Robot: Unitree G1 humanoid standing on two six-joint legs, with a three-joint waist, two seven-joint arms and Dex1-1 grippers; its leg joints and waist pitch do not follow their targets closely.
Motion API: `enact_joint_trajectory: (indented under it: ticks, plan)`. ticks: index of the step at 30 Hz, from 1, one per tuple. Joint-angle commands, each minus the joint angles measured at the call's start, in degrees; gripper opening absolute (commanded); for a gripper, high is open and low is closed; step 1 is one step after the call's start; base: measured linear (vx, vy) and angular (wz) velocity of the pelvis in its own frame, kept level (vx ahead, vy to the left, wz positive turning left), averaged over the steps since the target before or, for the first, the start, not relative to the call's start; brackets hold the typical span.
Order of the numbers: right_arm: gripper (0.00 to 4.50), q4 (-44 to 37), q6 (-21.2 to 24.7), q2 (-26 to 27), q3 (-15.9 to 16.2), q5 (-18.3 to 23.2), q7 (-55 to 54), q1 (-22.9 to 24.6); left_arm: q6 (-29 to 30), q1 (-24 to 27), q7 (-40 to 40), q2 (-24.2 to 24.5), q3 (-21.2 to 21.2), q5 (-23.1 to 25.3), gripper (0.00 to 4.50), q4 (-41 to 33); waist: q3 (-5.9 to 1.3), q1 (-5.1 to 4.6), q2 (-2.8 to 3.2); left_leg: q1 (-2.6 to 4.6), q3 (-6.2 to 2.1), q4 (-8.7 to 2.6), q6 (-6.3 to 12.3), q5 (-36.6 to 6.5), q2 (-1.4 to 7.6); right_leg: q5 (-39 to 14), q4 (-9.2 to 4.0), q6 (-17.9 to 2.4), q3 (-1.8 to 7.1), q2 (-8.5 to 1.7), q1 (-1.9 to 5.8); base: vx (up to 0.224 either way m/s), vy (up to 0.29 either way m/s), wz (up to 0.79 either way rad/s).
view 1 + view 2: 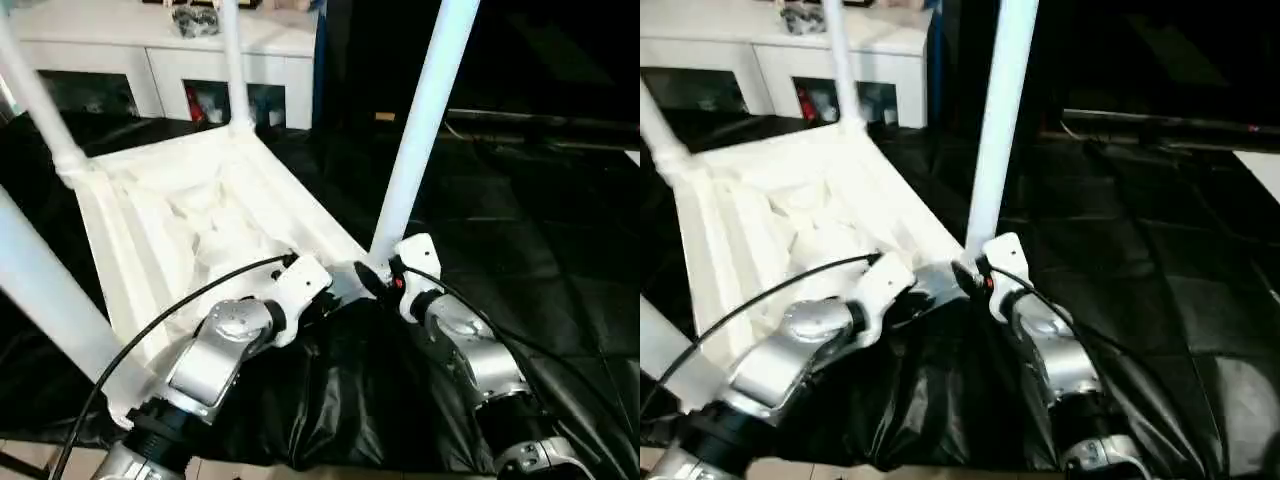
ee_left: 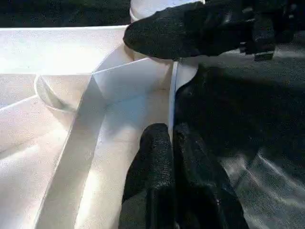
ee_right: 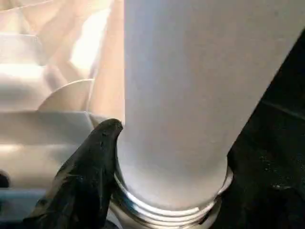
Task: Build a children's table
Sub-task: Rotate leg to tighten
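Note:
The children's table lies upside down on the black cover, its ribbed white top (image 1: 150, 230) facing up. Its legs stand in the corner sockets; the near right leg (image 1: 420, 130) rises just ahead of my right wrist. My left gripper (image 2: 171, 138) is shut, pinching the thin rim wall of the top beside that corner. My right gripper (image 1: 378, 275) sits around the base of the near right leg (image 3: 176, 95), with one black finger (image 3: 95, 167) pressed against it just above the socket. The other finger is hidden behind the leg.
A white cabinet (image 1: 150, 50) with glass doors stands along the back left. The black cover (image 1: 520, 230) spreads to the right and hangs in folds over the big table's near edge under my forearms. The other legs (image 1: 232, 60) stand up at the left and back.

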Motion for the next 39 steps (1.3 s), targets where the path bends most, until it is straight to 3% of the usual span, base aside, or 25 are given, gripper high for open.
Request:
enact_joint_trajectory:
  ticks: [1,6,8,13,14,17,23,34,39]
  plan:
    - [3.42,-0.1,-0.3,4.7,4.7,1.8,6.2,0.3,-1.4,-1.4,1.8,-1.1,-2.4,1.4,0.00,2.4,-2.38,0.16,-0.21,0.40,-1.42,-4.77,1.23,-7.1,3.46,-2.9,-4.89,-10.9,3.00,-5.14,1.79,0.000,0.000,0.00]
    - [3.78,-2.2,-0.1,-0.3,4.8,3.5,13.7,0.1,-3.6,0.6,-5.7,4.9,-3.8,0.4,0.00,0.1,-2.46,-0.11,-0.15,0.16,-1.48,-4.79,1.82,-7.0,3.44,-1.1,-4.68,-10.9,2.86,-4.92,1.90,0.000,0.000,0.00]
    - [3.93,-2.9,0.1,-2.4,5.3,3.4,16.1,0.2,-4.6,1.3,-7.8,6.4,-3.6,-0.4,0.00,-0.6,-2.57,-0.20,-0.07,0.22,-1.36,-4.60,2.18,-5.2,3.49,1.4,-4.41,-11.8,2.86,-5.03,1.97,0.000,0.000,0.00]
    - [3.93,-5.5,-0.2,-9.7,7.0,3.3,27.5,0.8,-7.9,4.1,-16.6,12.3,-2.7,-2.8,0.00,-3.1,-2.56,-0.28,-0.12,0.10,-1.33,-4.41,3.81,-4.4,3.48,3.8,-4.24,-12.7,2.75,-4.93,2.15,0.000,0.000,0.00]
    - [3.93,-6.5,0.0,-11.6,7.2,4.1,31.2,1.1,-9.1,4.7,-18.8,13.7,-2.2,-4.1,0.00,-3.3,-2.59,-0.13,-0.15,0.34,-1.24,-4.31,4.19,-4.6,3.49,3.7,-4.30,-13.0,2.73,-4.86,2.06,0.000,0.000,0.00]
    - [3.93,-7.3,0.4,-13.2,7.4,5.0,35.0,1.4,-10.8,5.1,-21.1,15.1,-1.8,-5.5,0.00,-3.4,-2.52,-0.02,0.05,0.56,-1.18,-4.45,4.59,-5.0,3.75,3.6,-4.20,-13.8,2.74,-4.84,1.74,0.000,0.000,0.00]
    - [3.93,-8.3,0.8,-16.4,8.4,6.7,42.3,1.3,-11.2,5.9,-27.0,18.6,-1.1,-8.4,0.00,-4.5,-2.48,0.27,-0.41,0.51,-1.11,-4.50,4.29,-5.0,3.69,3.0,-4.15,-14.4,2.73,-4.99,1.93,0.000,0.000,0.00]
    - [2.97,-8.2,1.2,-17.0,9.7,6.7,46.3,1.0,-11.9,5.6,-30.7,21.3,-0.8,-9.2,0.00,-3.8,-2.61,0.86,-0.47,0.74,-1.06,-4.38,4.32,-3.4,3.75,4.2,-3.84,-14.7,2.68,-4.97,1.84,0.000,0.000,0.00]
    - [2.78,-8.5,1.7,-16.1,9.6,6.9,45.9,2.3,-12.0,5.6,-29.8,20.7,-0.7,-9.2,0.00,-3.5,-2.67,1.08,-0.48,0.73,-1.04,-4.33,4.15,-3.0,3.71,5.2,-3.73,-14.7,2.70,-4.97,1.89,0.000,0.000,0.00]
